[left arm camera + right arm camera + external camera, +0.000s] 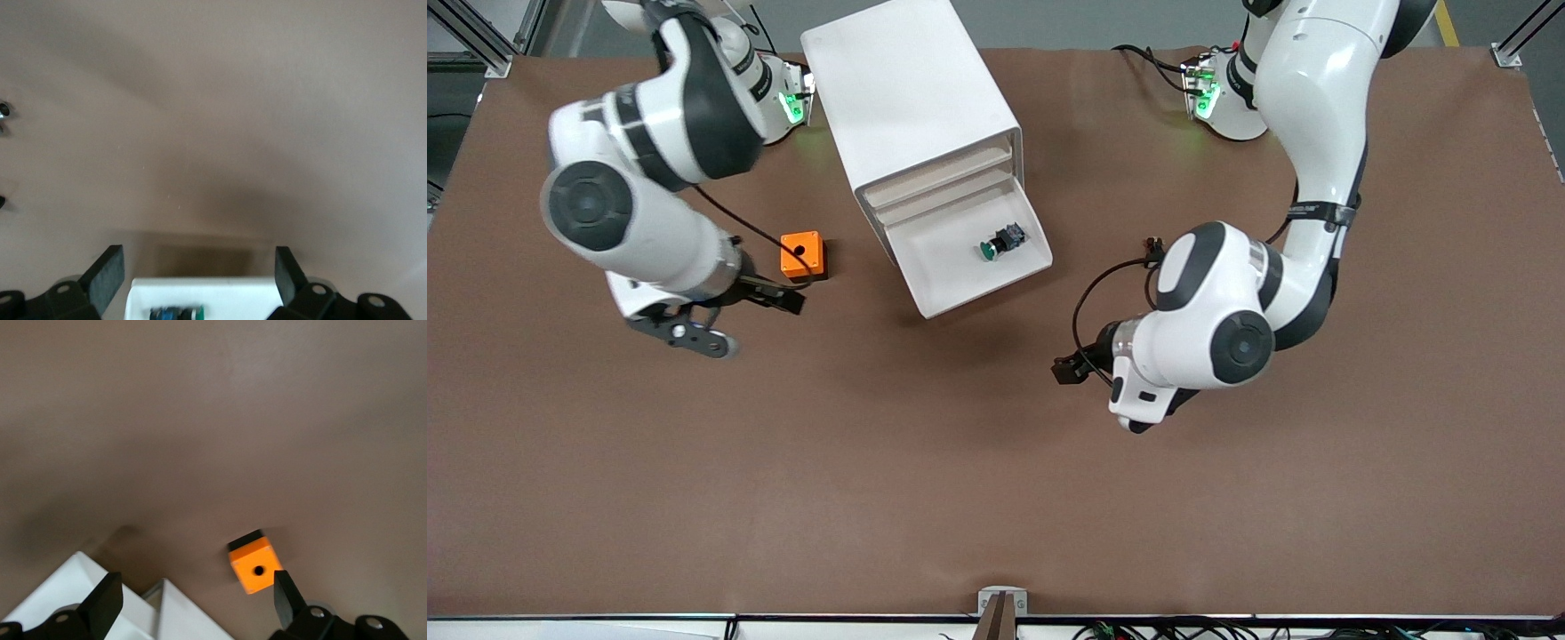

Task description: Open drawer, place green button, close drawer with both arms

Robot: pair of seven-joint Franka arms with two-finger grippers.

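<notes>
The left gripper [1069, 368] hovers over bare table [960, 498] toward the left arm's end, nearer the front camera than the cabinet. Its fingers [107, 275] are spread and hold nothing. The left wrist view looks across the pulled-out drawer [960, 276], with the button [175, 312] just visible inside.

The right gripper [769, 298] hangs over the table just beside the orange box [802, 256]. Its fingers [103, 603] are likewise released and empty.

The lowest drawer of the white cabinet [907, 98] stands fully extended. The button [1000, 242] lies in it on its side, green cap toward the right arm's end, near the tray's edge toward the left arm's end. Placement appears done; closing remains.

To close well:
- Set a fingertip flat against the drawer's front lip, centred, not at a corner.
- Push along the slide axis, which runs obliquely across the table.
- Advance slowly so the loose button does not roll.
- Brace the cabinet with the other gripper, since the box may slide.
</notes>
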